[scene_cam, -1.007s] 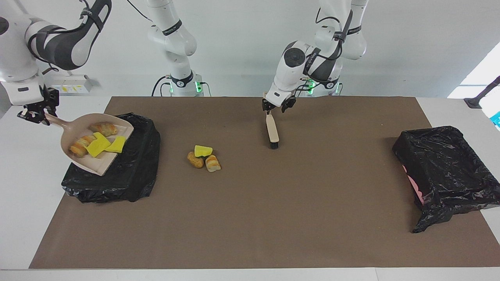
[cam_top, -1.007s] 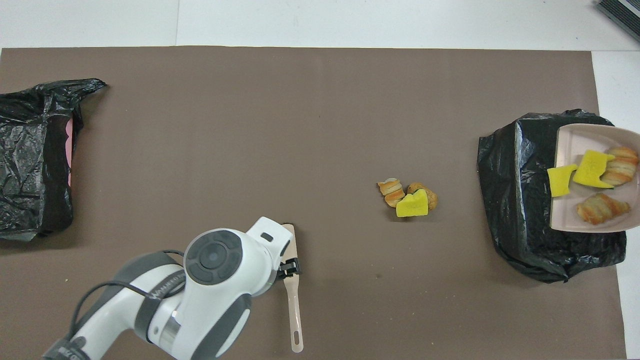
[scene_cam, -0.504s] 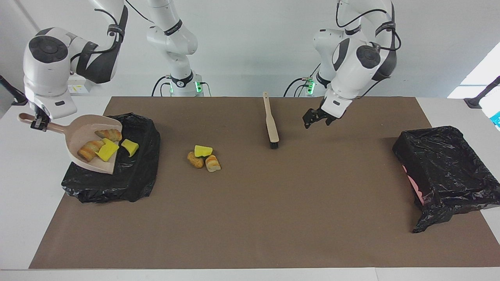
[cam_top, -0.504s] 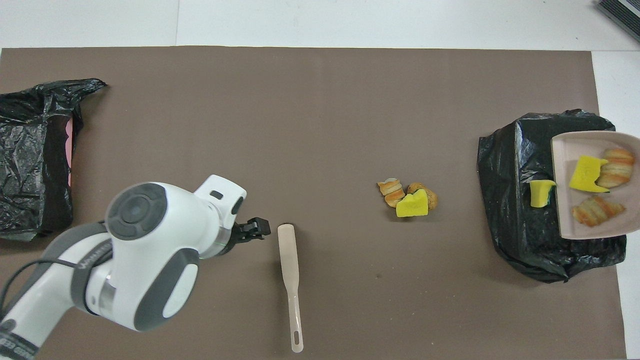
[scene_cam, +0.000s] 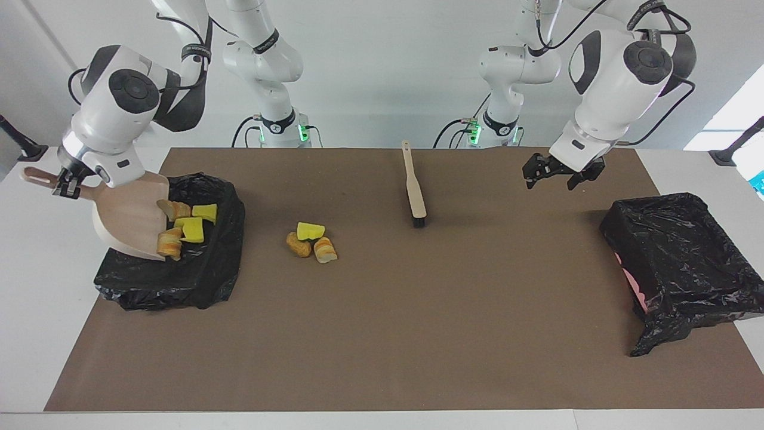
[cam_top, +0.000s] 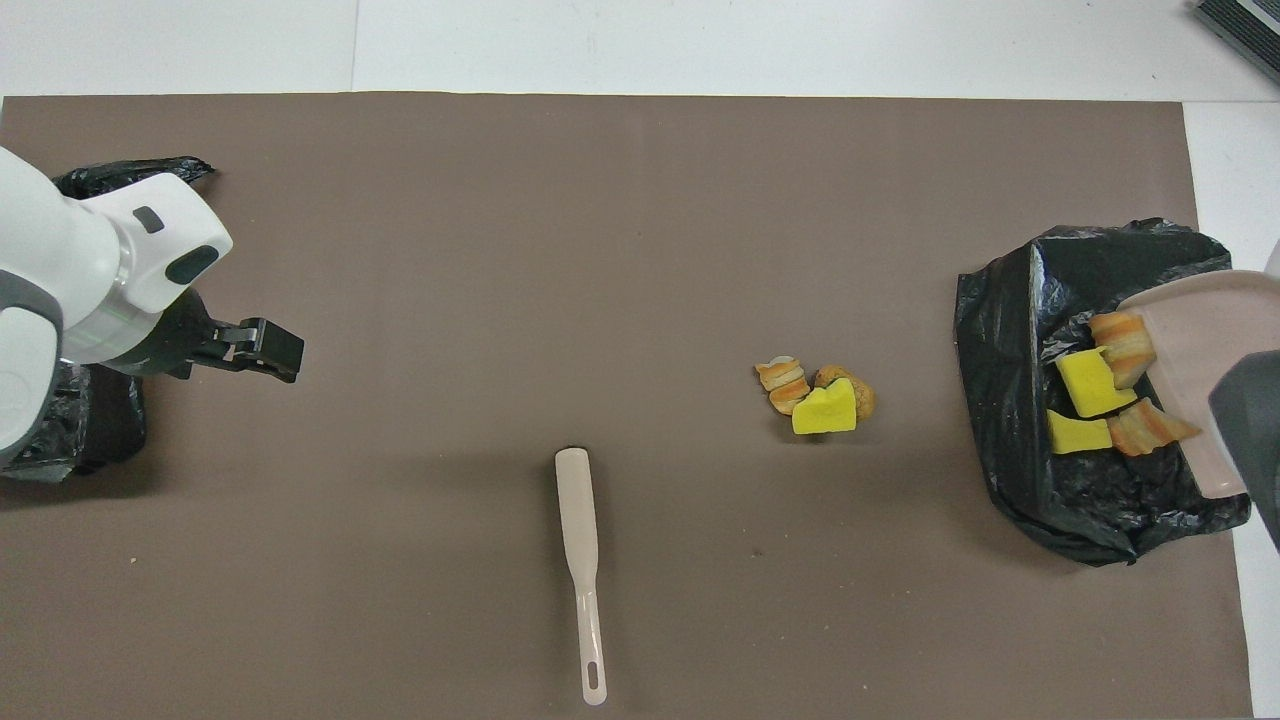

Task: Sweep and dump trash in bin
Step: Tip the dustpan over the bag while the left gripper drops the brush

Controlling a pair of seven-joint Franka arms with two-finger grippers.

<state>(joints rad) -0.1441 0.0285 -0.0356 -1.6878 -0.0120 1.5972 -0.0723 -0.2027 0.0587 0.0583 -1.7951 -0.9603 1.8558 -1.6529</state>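
Observation:
My right gripper (scene_cam: 64, 183) is shut on the handle of the beige dustpan (scene_cam: 128, 216), which is tipped steeply over the black-bagged bin (scene_cam: 197, 280) at the right arm's end. Yellow and orange trash (scene_cam: 192, 229) slides off its lip into the bin (cam_top: 1010, 400); the pieces (cam_top: 1090, 385) lie at the pan's (cam_top: 1190, 340) edge. Three more trash lumps (scene_cam: 310, 240) sit in a pile (cam_top: 815, 395) on the mat. The beige brush (scene_cam: 416, 191) lies flat on the mat (cam_top: 578, 520). My left gripper (scene_cam: 549, 181) hangs open and empty in the air (cam_top: 275, 350).
A second black-bagged bin (scene_cam: 680, 263) stands at the left arm's end, partly covered by the left arm in the overhead view (cam_top: 100, 440). A brown mat (scene_cam: 418, 334) covers the table.
The left gripper let go of the brush and swung away toward the left arm's end. The right arm tipped the dustpan, and the trash slid down toward the bin.

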